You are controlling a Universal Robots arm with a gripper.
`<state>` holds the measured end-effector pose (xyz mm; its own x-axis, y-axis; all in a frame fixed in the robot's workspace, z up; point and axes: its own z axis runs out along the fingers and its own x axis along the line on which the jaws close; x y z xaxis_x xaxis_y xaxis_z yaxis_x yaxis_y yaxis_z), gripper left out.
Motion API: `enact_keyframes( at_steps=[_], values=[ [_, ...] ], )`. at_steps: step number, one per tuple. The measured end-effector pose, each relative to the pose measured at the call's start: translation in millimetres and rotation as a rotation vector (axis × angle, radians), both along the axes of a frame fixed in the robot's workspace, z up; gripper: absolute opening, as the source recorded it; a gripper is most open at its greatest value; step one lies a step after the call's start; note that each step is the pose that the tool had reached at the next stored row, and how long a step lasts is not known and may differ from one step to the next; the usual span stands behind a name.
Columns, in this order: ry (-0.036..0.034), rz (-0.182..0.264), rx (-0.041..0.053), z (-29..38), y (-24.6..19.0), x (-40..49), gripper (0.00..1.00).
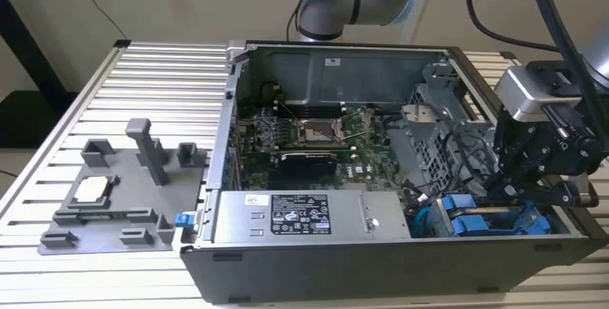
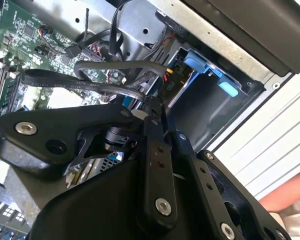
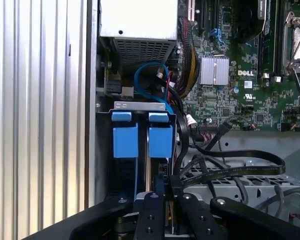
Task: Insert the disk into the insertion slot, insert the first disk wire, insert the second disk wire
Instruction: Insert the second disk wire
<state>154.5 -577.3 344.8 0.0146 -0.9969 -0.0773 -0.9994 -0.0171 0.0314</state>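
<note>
Two bright blue carrier frames [image 3: 160,140] sit side by side in the grey drive cage [image 1: 447,130] at the case's front corner, on the exterior view's right. The disk's blue frame [image 1: 474,223] is seated in the insertion slot [image 3: 140,106], and its silver body is hidden. My black gripper [image 1: 503,196] hangs just above the blue frames. In both wrist views its fingers [image 3: 151,210] are drawn together on a black wire connector [image 2: 169,86] beside the carrier [image 2: 205,67]. The gripper [image 2: 154,104] [image 3: 164,182] appears shut on that disk wire.
Black flat cables [image 3: 230,170] loop over the cage next to the gripper. A grey power-supply box [image 1: 299,216] lies along the case's near wall, with the motherboard [image 1: 304,130] behind it. A grey fixture [image 1: 114,195] stands on the slatted table [image 1: 162,80].
</note>
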Motion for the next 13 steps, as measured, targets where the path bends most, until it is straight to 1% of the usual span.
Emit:
enact_keyframes(
  at_steps=[7,13],
  values=[
    [-0.0001,-0.008,0.0005,-2.6,1.1,0.1,0.16],
    [0.0,-0.011,0.0002,-5.5,1.1,0.2,0.16]
  ],
)
